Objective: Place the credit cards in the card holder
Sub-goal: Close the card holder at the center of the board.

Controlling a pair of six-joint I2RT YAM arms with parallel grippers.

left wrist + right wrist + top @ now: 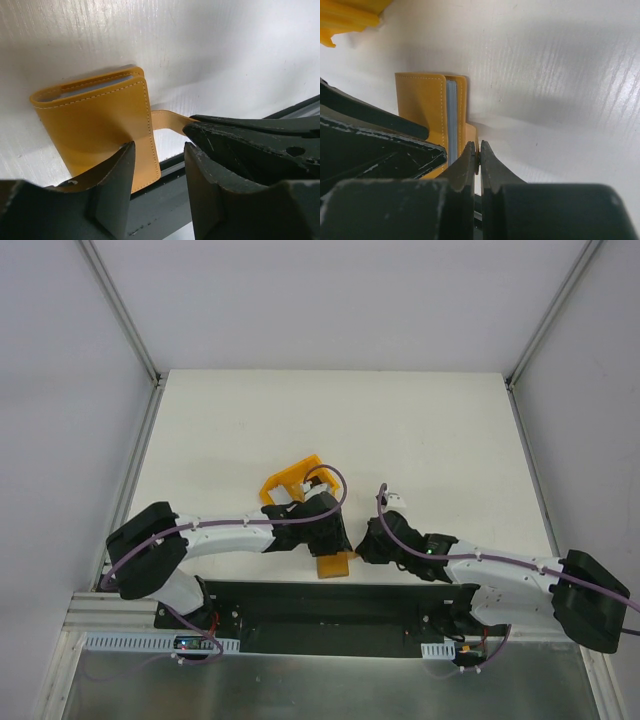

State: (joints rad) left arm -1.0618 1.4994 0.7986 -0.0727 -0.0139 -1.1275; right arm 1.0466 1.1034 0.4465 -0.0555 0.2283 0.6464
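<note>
One folded wallet (95, 120) was seen at the near edge of the table (225, 50), its tab (167, 120) pinched by the right gripper (479, 152), the left gripper (160, 155) spread over it. It could be dragged off the edge if the tab were tugged.

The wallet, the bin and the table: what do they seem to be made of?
Wallet: leather or an imitation, matte orange-tan, with stitched seams along the edges and a soft fold.
Bin: probably hard plastic, yellow-orange, with an even colour and a crisp moulded rim.
Table: white, slightly glossy board with fine streaks. Whether it is laminate or paint, I can't tell.
</note>
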